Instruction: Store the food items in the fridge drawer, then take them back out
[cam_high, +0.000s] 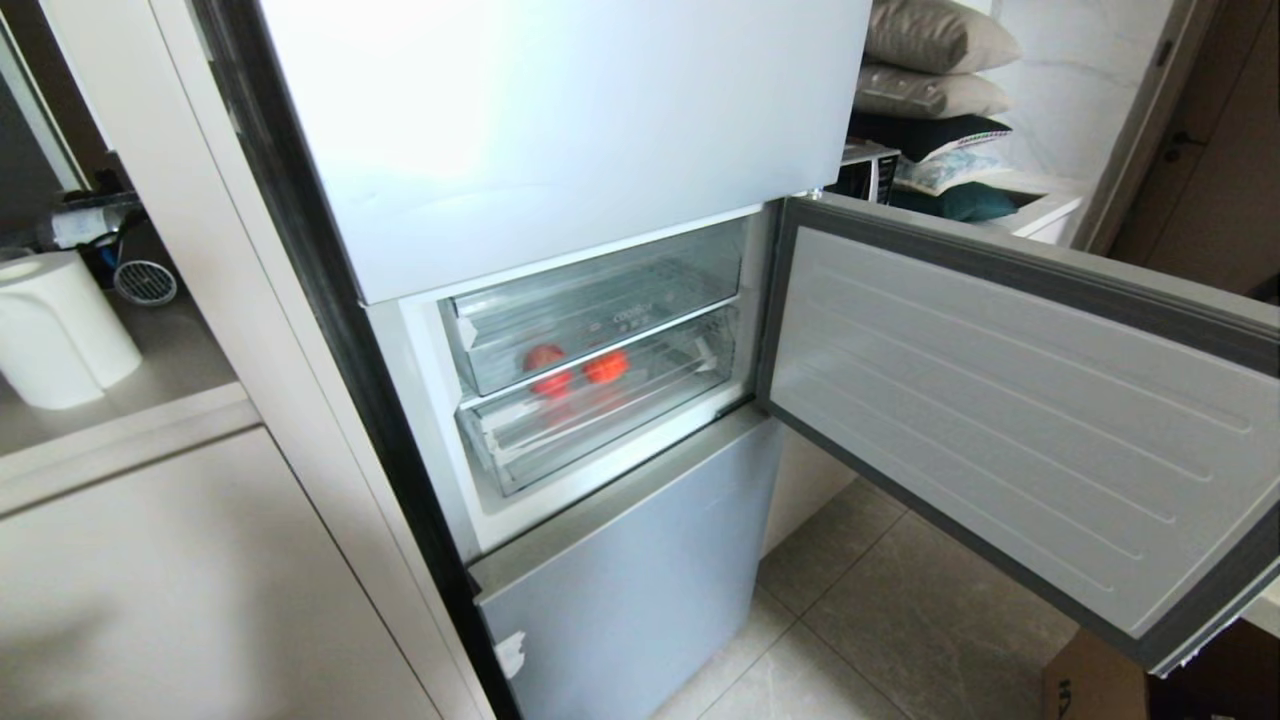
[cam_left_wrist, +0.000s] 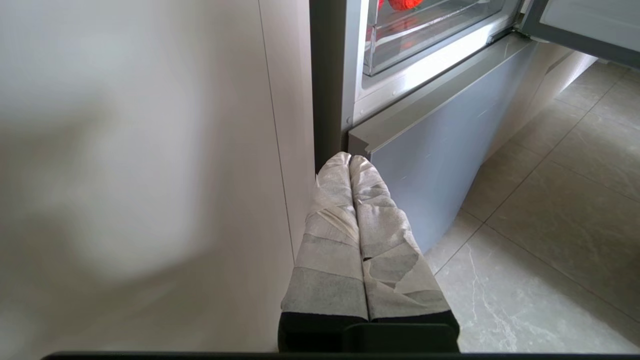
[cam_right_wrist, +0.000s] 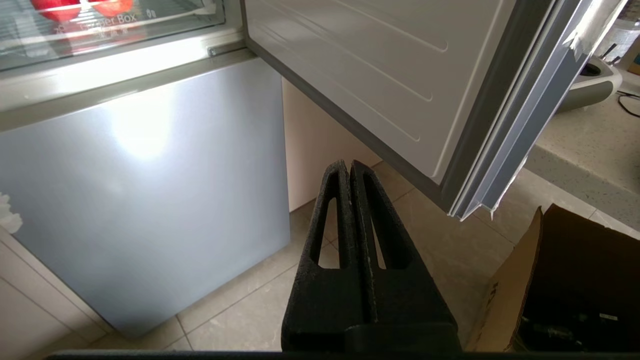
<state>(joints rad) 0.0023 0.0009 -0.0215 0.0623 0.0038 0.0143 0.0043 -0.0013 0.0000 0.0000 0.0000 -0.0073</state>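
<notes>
Both fruits (cam_high: 577, 369) sit inside the lower clear drawer (cam_high: 600, 420), which looks pushed in, behind the open fridge door (cam_high: 1020, 410). Through the plastic it is hard to tell the smooth fruit from the bumpy one.

They should be light, firm and apt to roll on the ribbed base, so a grip across the widest part seems best. The drawer is stiff plastic, best pulled by its thick front lip.

Neither arm shows from the head. The wrist cameras show the left gripper (cam_left_wrist: 349, 160) with taped fingers pressed together, empty, low by the fridge's corner. The right gripper (cam_right_wrist: 348, 166) is likewise closed on nothing, below the door near a cardboard box (cam_right_wrist: 550, 280).
</notes>
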